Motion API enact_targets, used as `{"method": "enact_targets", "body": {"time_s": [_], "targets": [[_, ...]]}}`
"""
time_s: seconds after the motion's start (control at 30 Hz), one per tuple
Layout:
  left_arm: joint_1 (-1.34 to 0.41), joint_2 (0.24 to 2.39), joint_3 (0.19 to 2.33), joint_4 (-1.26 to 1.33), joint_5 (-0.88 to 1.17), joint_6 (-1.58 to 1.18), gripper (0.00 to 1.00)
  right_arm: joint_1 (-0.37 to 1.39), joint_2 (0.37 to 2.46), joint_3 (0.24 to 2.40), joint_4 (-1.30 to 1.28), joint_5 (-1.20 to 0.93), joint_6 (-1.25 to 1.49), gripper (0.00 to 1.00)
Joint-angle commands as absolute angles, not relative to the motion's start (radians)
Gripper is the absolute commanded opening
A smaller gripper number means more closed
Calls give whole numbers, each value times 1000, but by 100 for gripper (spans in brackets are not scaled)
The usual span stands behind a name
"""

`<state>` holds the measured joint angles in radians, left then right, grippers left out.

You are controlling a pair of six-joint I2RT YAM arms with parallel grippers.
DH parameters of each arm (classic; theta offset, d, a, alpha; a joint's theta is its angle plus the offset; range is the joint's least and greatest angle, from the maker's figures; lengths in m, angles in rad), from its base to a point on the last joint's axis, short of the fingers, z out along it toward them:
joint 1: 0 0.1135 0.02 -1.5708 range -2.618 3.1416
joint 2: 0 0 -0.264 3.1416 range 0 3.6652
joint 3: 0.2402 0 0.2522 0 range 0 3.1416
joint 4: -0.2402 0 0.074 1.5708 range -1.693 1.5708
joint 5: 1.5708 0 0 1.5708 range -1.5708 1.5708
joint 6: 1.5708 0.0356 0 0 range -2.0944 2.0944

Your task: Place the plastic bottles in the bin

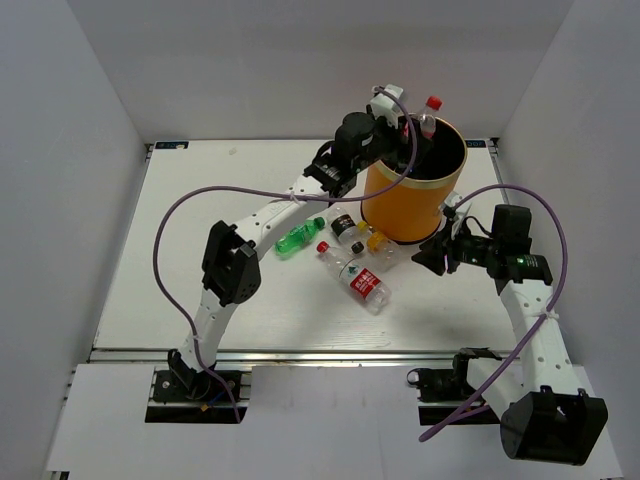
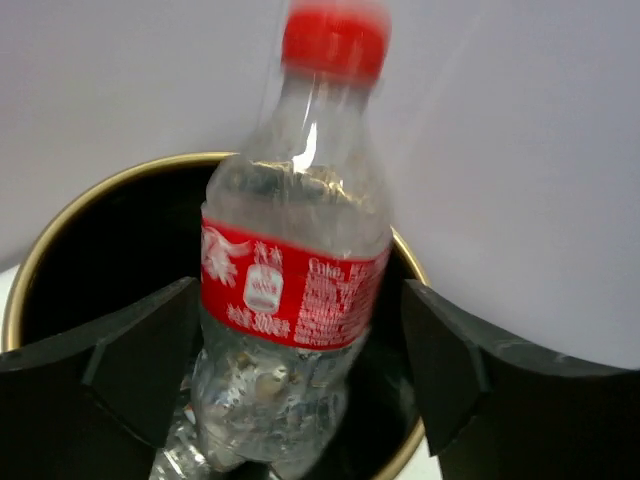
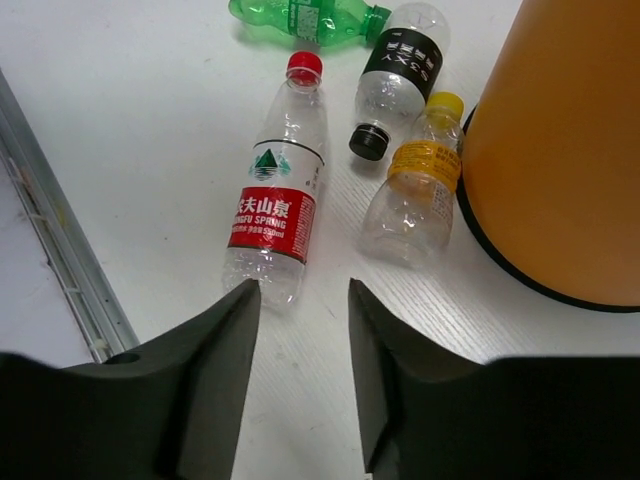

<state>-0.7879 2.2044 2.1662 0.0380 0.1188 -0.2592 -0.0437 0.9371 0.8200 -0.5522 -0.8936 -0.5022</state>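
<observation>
The orange bin stands at the back of the table. My left gripper is above its mouth, jaws wide apart. A clear red-labelled bottle with a red cap stands upright between the fingers, its base down inside the bin's rim, with a gap to the right finger. It also shows in the top view. My right gripper is open and empty, low by the bin's right side. On the table lie a red-labelled bottle, a yellow-capped one, a black-labelled one and a green one.
The lying bottles cluster just left of the bin's foot. A metal rail runs along the table's near edge. White walls close in the back and sides. Purple cables loop over both arms.
</observation>
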Motion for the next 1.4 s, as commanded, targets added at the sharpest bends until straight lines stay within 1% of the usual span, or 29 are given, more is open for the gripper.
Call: {"method": "enact_targets", "body": {"time_s": [0.0,0.03,0.1,0.17,0.2,0.23,0.27,0.3,0.33,0.37,0.4,0.43,0.47,0.5,0.57,0.6,0.67,0.7,0.77,0.9,1.1,1.17,1.23,1.27,1.33,1.37], "targets": [[-792,2191,2214,57,37,-282,96,-43,934,831,-552,-911,-503,48],[-792,2191,2214,57,37,-282,100,-38,936,827,-551,-910,-505,51],[-792,2157,2223,11,14,-273,100,-35,959,830,-557,-911,-512,57],[-782,2109,2205,-15,5,-232,100,-11,980,837,-557,-891,-503,58],[-782,2039,2188,-31,-12,-213,100,29,997,844,-554,-859,-499,60],[-782,1996,2139,-64,-24,-193,100,43,1009,848,-555,-845,-496,60],[-782,1949,2102,-78,-34,-175,100,96,1018,850,-543,-813,-477,60],[-782,1895,2056,-89,-53,-138,100,116,1028,848,-519,-772,-466,62],[-782,1781,1945,-89,-63,-120,100,141,1055,851,-499,-753,-460,63],[-782,1720,1878,-109,-63,-108,100,162,1072,854,-494,-735,-437,65],[-782,1659,1806,-109,-63,-83,100,243,1086,862,-480,-663,-431,65],[-772,1597,1657,-120,-52,-74,100,270,1145,873,-477,-641,-420,67],[-772,1480,1587,-142,-63,-61,100,312,1163,879,-471,-587,-407,69],[-772,1423,1456,-159,-108,-52,100,355,1196,890,-460,-542,-403,73],[-772,1270,1328,-193,-158,-28,100,403,1261,907,-456,-502,-390,89],[-772,1225,1219,-207,-182,-28,100,426,1275,926,-453,-480,-381,90],[-772,1149,1119,-222,-236,-15,100,472,1334,937,-446,-447,-376,90],[-772,1093,1041,-232,-248,-15,100,509,1350,946,-442,-393,-364,90],[-772,1066,994,-265,-277,-15,100,537,1414,956,-417,-350,-357,90],[-772,1111,1060,-417,-317,-51,100,600,1514,1002,-419,-258,-339,90],[-772,1199,1037,-520,-419,-21,100,649,1630,1046,-410,-177,-321,90],[-772,1209,1037,-529,-460,-31,100,658,1678,1057,-410,-148,-322,90],[-772,1189,1023,-529,-460,-31,100,666,1695,1060,-414,-129,-322,90],[-772,1180,1013,-529,-460,-31,100,667,1701,1054,-414,-127,-327,88],[-772,1161,1003,-506,-430,-20,100,672,1703,1045,-414,-129,-331,79],[-772,1143,987,-506,-420,-6,100,670,1695,1042,-425,-146,-334,65]]}}
